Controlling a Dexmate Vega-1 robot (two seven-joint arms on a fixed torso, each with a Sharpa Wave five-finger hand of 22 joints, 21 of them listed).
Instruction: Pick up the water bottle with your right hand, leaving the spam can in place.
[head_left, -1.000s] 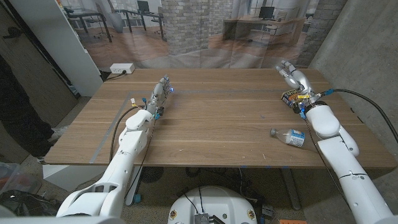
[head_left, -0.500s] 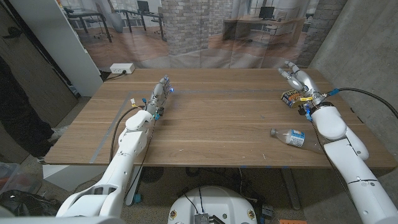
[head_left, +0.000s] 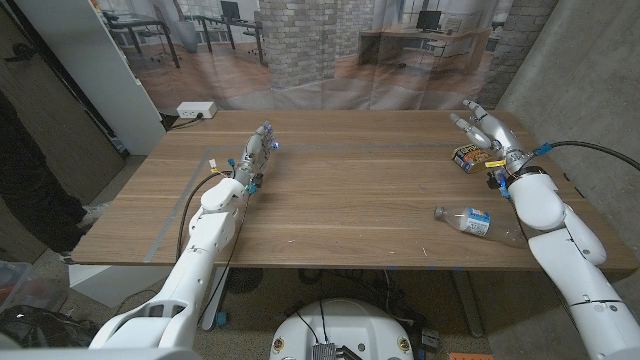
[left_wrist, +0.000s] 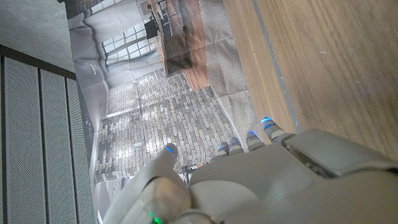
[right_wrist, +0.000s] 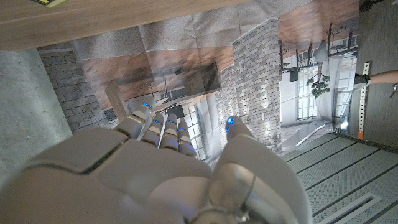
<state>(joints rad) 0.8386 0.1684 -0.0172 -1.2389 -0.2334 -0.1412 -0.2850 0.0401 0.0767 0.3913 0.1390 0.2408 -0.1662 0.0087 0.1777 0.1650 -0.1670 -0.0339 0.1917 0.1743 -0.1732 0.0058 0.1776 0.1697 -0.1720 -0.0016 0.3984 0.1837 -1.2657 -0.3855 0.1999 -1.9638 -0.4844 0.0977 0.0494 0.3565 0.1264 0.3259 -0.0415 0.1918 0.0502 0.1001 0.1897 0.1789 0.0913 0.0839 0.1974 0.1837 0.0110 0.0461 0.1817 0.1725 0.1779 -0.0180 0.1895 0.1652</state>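
Observation:
A clear water bottle (head_left: 467, 221) with a blue-and-white label lies on its side near the table's front right edge. The spam can (head_left: 466, 156), dark with yellow print, sits farther back at the right. My right hand (head_left: 484, 131) is raised just beyond and to the right of the can, fingers spread and holding nothing; from the right wrist view my right hand (right_wrist: 168, 168) points past the table's far edge. My left hand (head_left: 258, 147) is stretched out over the back left of the table, fingers straight, holding nothing; the left wrist view shows my left hand (left_wrist: 249, 180) over the wood.
The wooden table (head_left: 340, 190) has a strip of tape (head_left: 190, 195) along its left part. A white power strip (head_left: 196, 110) lies on the table at the far left corner. A printed backdrop hangs behind the table, and a concrete wall stands close on the right.
My right arm has drawn slightly to the right, turning the hand a little. The bottle, the can and my left arm have stayed put.

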